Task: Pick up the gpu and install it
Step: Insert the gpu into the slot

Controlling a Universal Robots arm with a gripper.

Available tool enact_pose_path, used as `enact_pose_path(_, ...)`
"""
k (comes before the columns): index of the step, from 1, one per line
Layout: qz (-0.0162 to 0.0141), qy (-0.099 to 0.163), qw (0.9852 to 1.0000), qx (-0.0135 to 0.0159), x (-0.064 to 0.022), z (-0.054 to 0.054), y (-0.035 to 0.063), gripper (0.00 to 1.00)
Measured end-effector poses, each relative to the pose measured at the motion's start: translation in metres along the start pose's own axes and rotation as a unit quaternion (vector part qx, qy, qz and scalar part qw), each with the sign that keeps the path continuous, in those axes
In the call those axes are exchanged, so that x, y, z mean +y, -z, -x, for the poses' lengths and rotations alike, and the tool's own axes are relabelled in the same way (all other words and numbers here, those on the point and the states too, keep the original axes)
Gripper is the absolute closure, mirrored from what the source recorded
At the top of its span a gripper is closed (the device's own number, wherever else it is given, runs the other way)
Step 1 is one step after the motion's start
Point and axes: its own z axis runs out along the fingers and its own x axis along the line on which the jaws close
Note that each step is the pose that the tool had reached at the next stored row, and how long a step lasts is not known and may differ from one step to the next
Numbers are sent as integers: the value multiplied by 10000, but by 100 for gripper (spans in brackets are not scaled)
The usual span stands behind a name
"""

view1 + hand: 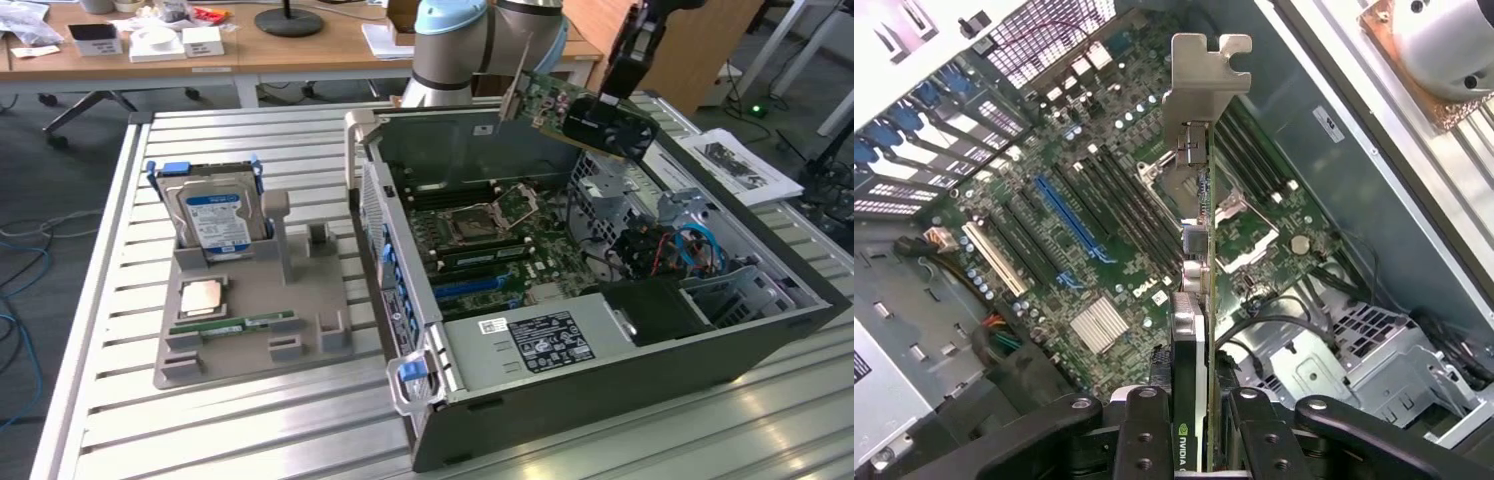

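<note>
- We've got the gripper (1194, 425) partly closed, clamped on the gpu (577, 112).
- It hangs tilted above the open case (694, 350), far side, motherboard (487, 245) below.

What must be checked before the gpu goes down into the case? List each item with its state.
1. Grip: the fingers clamp the gpu from both sides: ok.
2. Gpu held above the open computer case, clear of its walls: ok.
3. Long blue slot on the motherboard vacant: ok.
4. Gpu lined up with that slot: not ok. It hangs over the CPU socket, at an angle to the slot.
5. Free opening in the case for the gpu's metal bracket: cannot tell.
</note>
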Motion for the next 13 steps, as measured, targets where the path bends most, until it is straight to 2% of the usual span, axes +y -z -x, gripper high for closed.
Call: enact_pose_path(13, 14, 368, 9993, 17, 0, 0, -1, 73)
